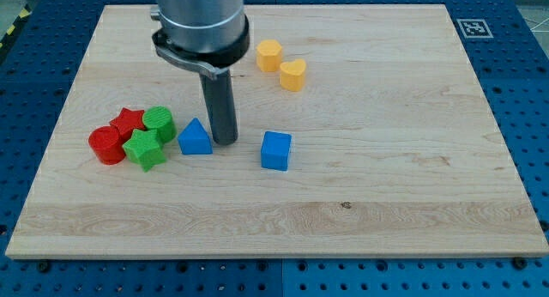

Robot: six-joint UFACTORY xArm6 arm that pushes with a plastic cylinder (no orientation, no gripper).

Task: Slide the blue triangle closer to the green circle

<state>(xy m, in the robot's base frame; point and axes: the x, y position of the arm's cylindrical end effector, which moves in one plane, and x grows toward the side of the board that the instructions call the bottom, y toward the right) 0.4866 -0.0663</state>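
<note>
**Blue triangle sits just left of the tip, a short slide from the green circle**

Blue and small, the blue triangle rests flat on the wooden surface, immediately to the view's left of the tip. The two look to be touching or nearly so; the view does not settle which. The arm carries no gripper, only a straight dark rod, so nothing opens, closes or holds.

Beyond the triangle, further to the tip's left, lies the green circle, close to the triangle but apart from it. Packed around it are a green star, a red star and a red cylinder. To the tip's right stands a blue cube; above it and to the right, well apart, are a yellow hexagon and a yellow heart.

The triangle appears to be a light, rigid block that should slide easily on the smooth wood. There is no taking hold of it. Pushing on the middle of its right-hand face looks best, since an off-centre push would probably spin it or let it slip away. A push leftward and slightly towards the view's top seems called for; too long a push would likely jostle the cluster.
</note>
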